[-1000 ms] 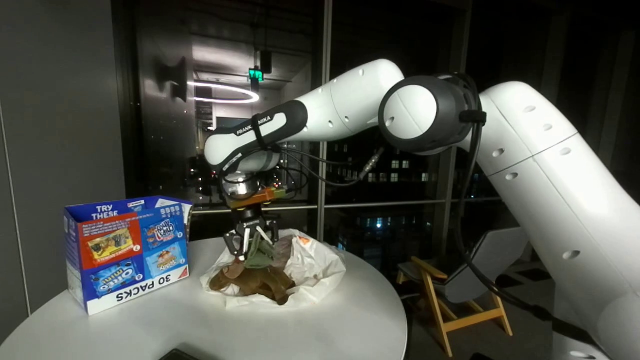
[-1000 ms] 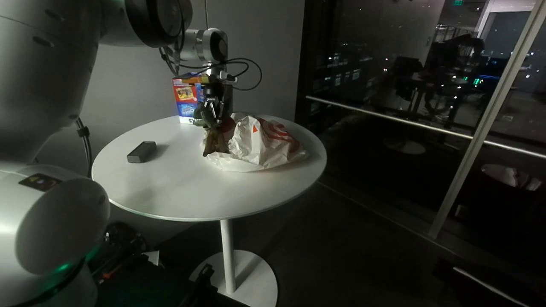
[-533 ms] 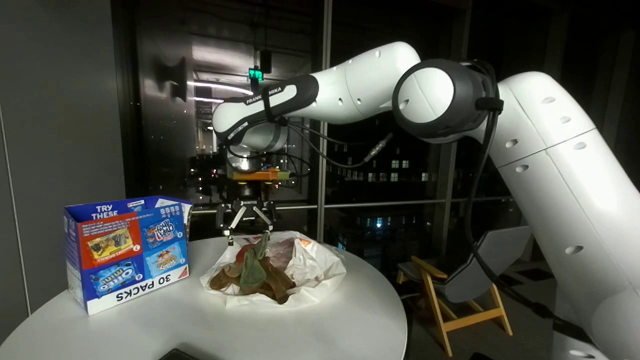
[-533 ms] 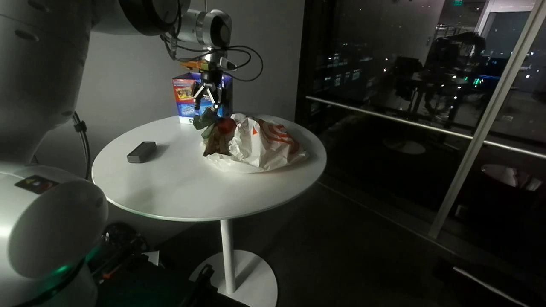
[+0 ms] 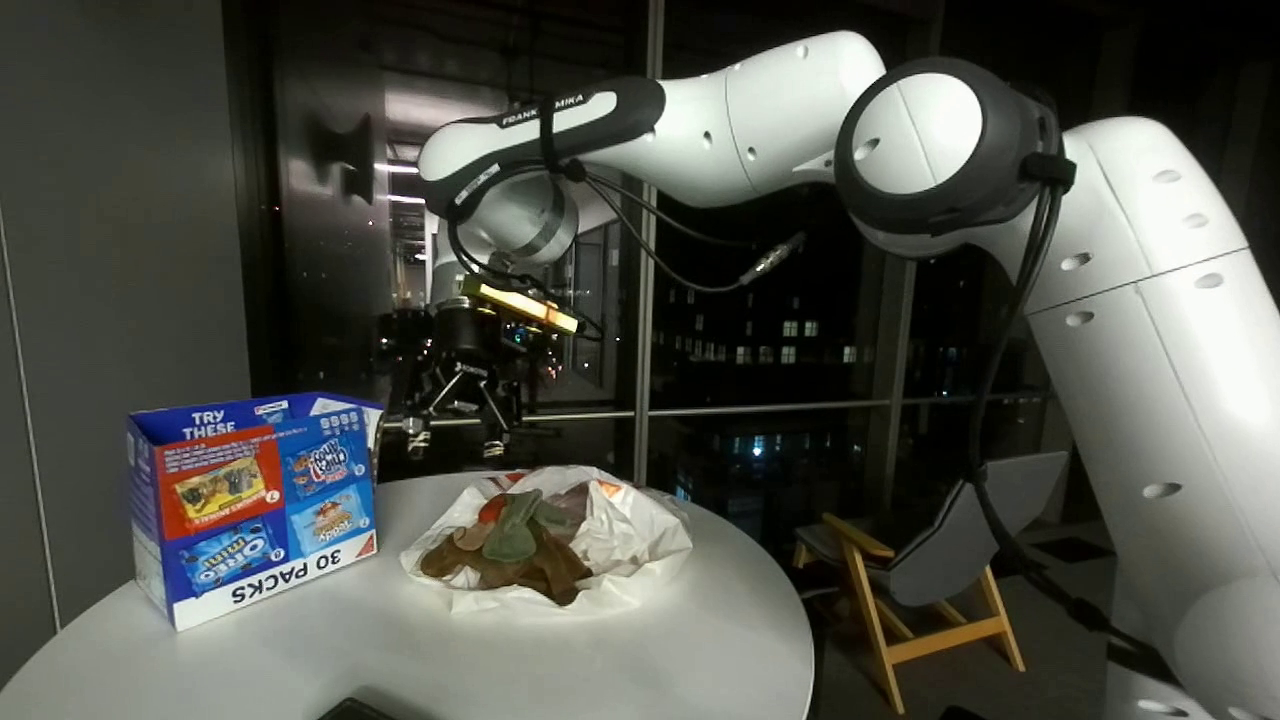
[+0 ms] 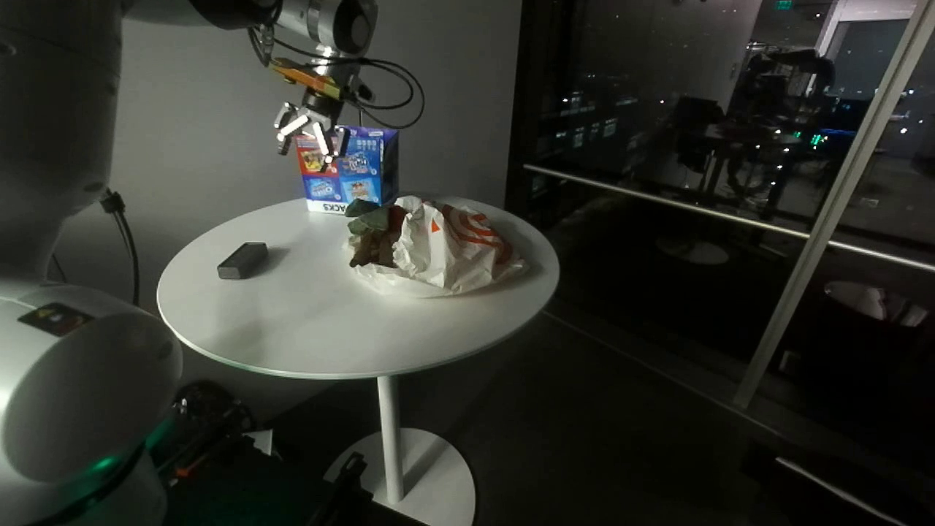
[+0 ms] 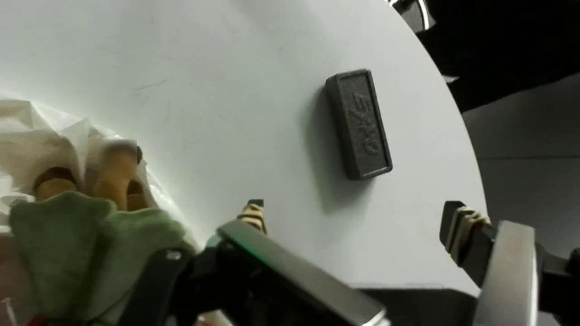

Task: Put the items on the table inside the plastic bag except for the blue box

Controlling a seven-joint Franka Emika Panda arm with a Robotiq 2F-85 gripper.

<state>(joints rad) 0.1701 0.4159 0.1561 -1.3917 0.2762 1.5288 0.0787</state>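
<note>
Plastic bag (image 6: 460, 256) gains green item (image 5: 513, 532); eraser (image 7: 360, 126) outstanding

Table (image 6: 343, 329): blue box (image 5: 258, 512) unmoved, as required. Gripper (image 5: 456, 445) raised clear, jaws wide, nothing held. Green item, let go within the last second, lies across the brown toy (image 5: 545, 578) at the bag's mouth (seating looks shallow). Eraser still outside: judged next

Dim surroundings, dark windows (image 6: 621, 241), soft shadow beside eraser (image 7: 362, 124).
</note>
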